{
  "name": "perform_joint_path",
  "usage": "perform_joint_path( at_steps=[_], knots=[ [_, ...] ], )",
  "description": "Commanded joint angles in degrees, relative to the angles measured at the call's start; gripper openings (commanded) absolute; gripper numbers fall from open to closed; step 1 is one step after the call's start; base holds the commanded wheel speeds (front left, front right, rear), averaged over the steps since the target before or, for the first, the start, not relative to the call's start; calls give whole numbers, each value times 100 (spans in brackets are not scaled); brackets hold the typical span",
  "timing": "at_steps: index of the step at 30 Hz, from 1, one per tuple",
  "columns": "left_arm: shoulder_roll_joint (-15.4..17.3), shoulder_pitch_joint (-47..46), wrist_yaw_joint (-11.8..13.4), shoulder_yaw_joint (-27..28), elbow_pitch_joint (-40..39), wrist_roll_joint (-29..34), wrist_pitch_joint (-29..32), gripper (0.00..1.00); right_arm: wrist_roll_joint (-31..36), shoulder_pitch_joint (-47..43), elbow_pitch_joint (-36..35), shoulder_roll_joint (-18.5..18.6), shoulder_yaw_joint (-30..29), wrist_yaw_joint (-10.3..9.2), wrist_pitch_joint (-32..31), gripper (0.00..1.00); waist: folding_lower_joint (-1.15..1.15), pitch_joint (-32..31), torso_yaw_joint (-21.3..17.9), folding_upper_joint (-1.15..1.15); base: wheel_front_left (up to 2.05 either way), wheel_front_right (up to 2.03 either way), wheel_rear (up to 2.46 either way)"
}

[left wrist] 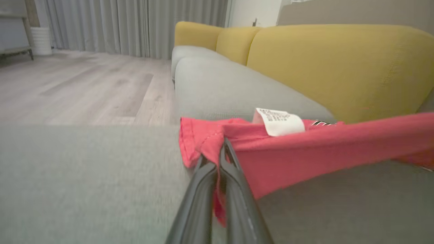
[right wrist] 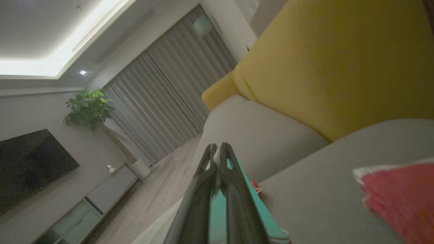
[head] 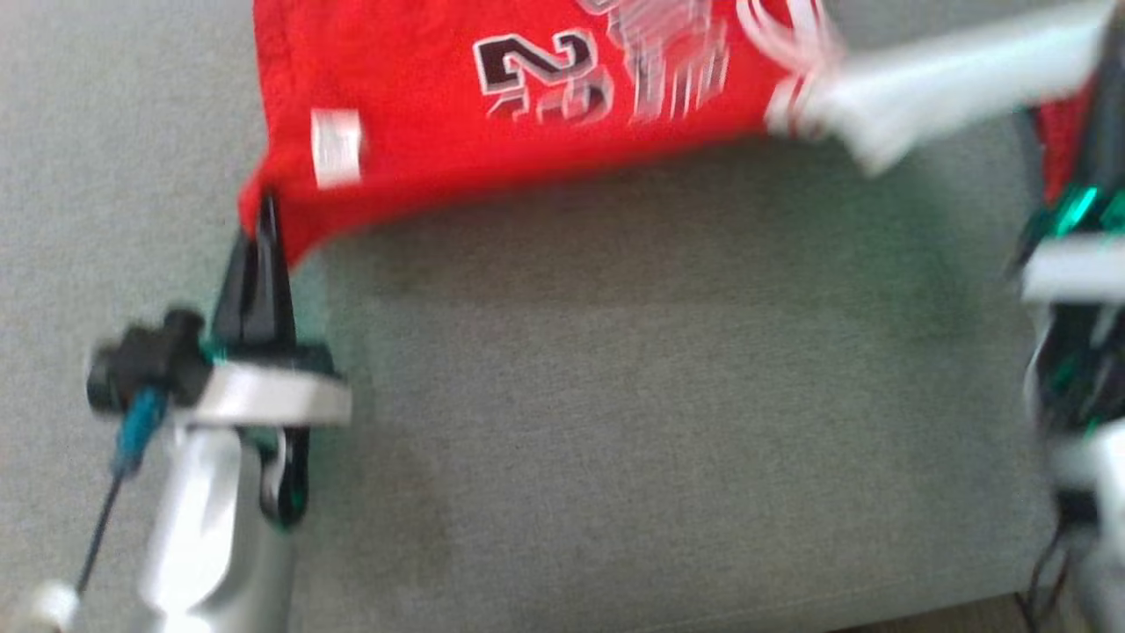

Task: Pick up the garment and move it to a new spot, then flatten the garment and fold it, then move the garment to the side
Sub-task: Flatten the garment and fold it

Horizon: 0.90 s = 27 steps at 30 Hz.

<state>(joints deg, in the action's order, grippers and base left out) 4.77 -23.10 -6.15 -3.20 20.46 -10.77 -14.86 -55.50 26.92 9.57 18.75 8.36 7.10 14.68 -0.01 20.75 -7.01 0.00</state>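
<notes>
One corner of the red jersey (head: 439, 132) is clamped in the jaws of the left gripper (head: 264, 220), so it's held up over the grey sofa seat (head: 659, 396). On the right gripper (right wrist: 217, 149) the jaws are pressed together too, but cloth between them can't be made out. Pickup looks done; flattening, folding and the shift aside are left.

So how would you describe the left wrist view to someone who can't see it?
The left gripper, shut, pinches a corner of a red garment with a white label, stretched to the right over a grey sofa seat. Yellow cushions stand behind, with wood floor and grey curtains at left.
</notes>
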Motion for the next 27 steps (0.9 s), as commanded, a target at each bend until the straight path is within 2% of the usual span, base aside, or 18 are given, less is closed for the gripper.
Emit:
perform_joint_path(
  at_steps=[1,9,14,21,27],
  knots=[
    [114,-87,-15,275,-183,-69,-13,0,-22,73,-266,63,42,39,30,0,1,-53,-43,0,0,0,0],
    [-179,1279,-106,516,-84,-250,-13,0,-188,-2067,-303,-52,312,39,31,0,1,-685,-76,0,0,0,0],
    [-187,1905,-117,240,-17,-551,-14,0,-195,-2877,-238,-129,281,39,31,0,1,-1054,-71,0,0,0,0],
    [-188,2472,-120,-32,-34,-718,-14,0,-246,-3292,-285,-76,173,39,31,0,1,-1297,-20,0,0,0,0],
    [-189,2259,-123,-244,-282,-691,-14,0,-215,-2931,-434,-144,162,39,31,0,1,-1171,112,0,0,0,0]
  ],
)
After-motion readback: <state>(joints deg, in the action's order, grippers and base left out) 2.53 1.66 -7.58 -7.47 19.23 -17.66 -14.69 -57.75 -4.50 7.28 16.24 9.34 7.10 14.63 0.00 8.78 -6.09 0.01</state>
